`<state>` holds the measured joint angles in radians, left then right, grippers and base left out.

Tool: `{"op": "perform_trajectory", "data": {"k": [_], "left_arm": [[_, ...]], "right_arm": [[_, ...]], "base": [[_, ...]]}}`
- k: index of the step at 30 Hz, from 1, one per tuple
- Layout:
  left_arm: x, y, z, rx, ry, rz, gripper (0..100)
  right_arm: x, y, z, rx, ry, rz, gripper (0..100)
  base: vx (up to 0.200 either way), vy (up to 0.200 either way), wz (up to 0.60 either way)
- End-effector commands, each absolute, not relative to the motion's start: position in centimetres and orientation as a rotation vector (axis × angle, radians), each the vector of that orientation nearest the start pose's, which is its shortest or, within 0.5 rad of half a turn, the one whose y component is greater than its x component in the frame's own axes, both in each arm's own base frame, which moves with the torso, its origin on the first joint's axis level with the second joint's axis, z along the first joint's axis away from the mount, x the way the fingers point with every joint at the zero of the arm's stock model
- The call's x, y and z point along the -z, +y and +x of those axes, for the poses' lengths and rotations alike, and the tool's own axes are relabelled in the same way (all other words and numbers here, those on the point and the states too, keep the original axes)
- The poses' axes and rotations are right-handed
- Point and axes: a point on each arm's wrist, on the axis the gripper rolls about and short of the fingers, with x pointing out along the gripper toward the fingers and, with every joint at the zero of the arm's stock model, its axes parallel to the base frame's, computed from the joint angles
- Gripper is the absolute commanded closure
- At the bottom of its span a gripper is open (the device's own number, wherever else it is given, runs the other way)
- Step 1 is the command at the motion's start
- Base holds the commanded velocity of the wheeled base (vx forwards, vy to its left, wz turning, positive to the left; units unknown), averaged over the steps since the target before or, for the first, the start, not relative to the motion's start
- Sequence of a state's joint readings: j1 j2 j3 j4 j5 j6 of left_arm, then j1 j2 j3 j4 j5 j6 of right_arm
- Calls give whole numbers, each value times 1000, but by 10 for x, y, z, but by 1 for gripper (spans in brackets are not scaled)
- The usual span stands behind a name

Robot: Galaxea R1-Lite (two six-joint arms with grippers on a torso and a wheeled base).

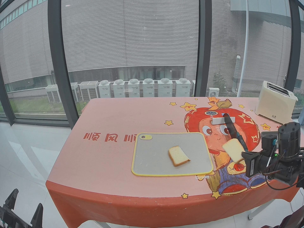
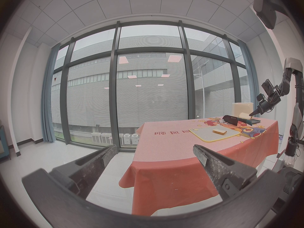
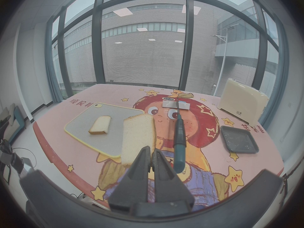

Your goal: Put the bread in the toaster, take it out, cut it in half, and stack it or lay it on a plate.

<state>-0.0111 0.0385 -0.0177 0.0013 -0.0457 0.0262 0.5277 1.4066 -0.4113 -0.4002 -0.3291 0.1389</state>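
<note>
One half slice of bread lies on the grey cutting board. My right gripper is shut on the other half slice, held in the air just right of the board, above the tablecloth. A knife lies on the cloth beside it. The cream toaster stands at the table's far right corner. A dark square plate lies near the toaster. My left gripper is open, low and away from the table's left front.
The table carries an orange cartoon cloth and its front edge is close to me. Large windows stand behind the table. Open cloth surface lies left of the cutting board.
</note>
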Motion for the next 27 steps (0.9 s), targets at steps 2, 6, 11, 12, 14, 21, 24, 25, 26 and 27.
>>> {"op": "perform_trajectory", "data": {"k": [2,6,11,12,14,21,24,25,26,27], "left_arm": [[-76,-1,-20,59,41,25,0],[-76,-1,-20,57,41,25,0],[-76,-1,-20,56,41,25,0],[-76,-1,-20,56,41,25,0],[-76,-1,-20,56,41,25,0],[-76,-1,-20,56,41,25,0],[-76,-1,-20,57,42,25,0],[-76,-1,-20,57,41,25,0],[-76,-1,-20,57,41,25,0],[-76,-1,-20,57,41,25,0]], "right_arm": [[-135,91,169,-159,504,-90,100],[-139,89,170,-152,459,-63,100],[-144,86,169,-145,434,-49,100],[-146,86,167,-154,425,-45,100],[-146,87,167,-157,423,-45,100],[-143,86,167,-150,436,-52,100],[-144,86,167,-146,432,-52,100],[-144,85,166,-144,432,-52,100],[-144,85,166,-143,430,-52,100],[-144,85,166,-142,430,-51,100]], "base": [[0,0,0],[0,-50,0],[0,-200,0],[0,-200,0],[0,-200,0],[0,-200,0],[0,-200,0],[0,-200,0],[0,-200,0],[0,-200,0]]}}
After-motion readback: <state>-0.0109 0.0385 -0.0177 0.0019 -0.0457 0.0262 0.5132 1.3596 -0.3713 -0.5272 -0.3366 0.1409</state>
